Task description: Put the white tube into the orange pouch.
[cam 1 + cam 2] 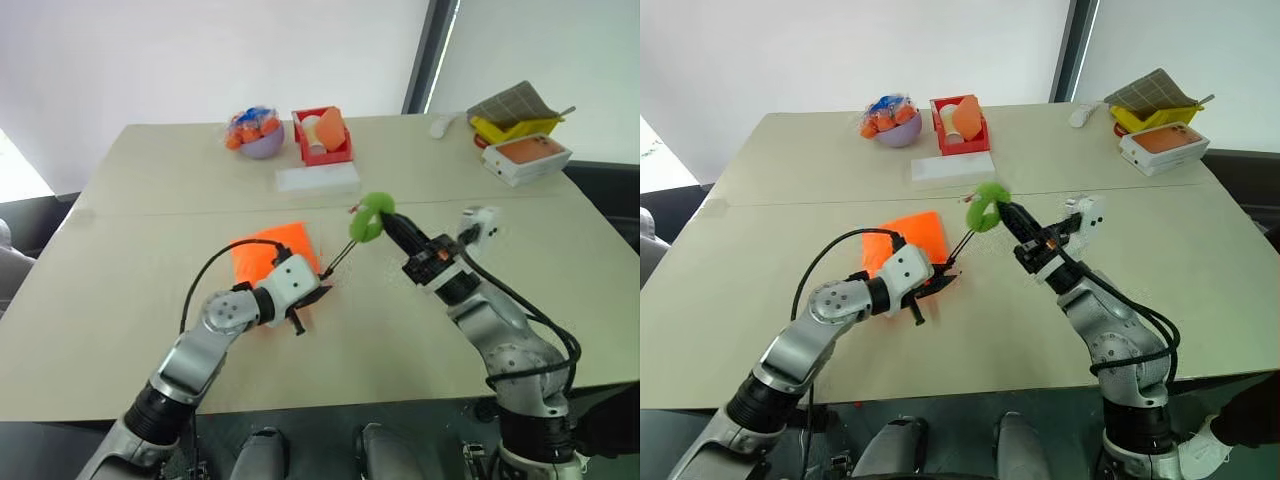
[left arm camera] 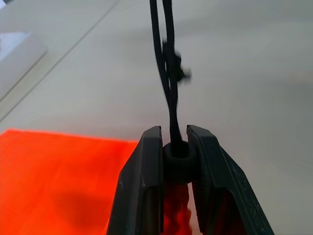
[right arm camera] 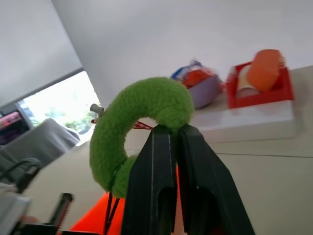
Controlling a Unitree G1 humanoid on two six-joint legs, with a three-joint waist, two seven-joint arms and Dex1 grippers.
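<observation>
A: Where is the orange pouch point(image 1: 277, 252)?

B: It lies flat on the table point(image 1: 120, 300), near the middle and toward the near edge, partly behind the left gripper point(image 2: 175, 147).

A: What is that gripper doing?

B: Its two black fingers point(image 2: 142, 181) are clamped on the pouch's black stopper point(image 2: 180, 159) at the gathered neck. The black cord point(image 2: 168, 73) runs out from between them, up and to the right.

A: And the right gripper point(image 3: 168, 134)?

B: It is raised above the table to the right of the pouch, fingers pressed together on the green ring point(image 3: 139, 129) at the cord's end. The cord stretches between the two grippers.

A: The white tube?

B: I cannot pick it out for sure.

A: What else is on the table?

B: At the far side, a purple bowl point(image 1: 258, 140) of small items, a red basket point(image 1: 322, 135) and a flat white box point(image 1: 317, 178) just in front of it. At the far right sit a yellow tray point(image 1: 515, 128) and another box point(image 1: 527, 157).
</observation>
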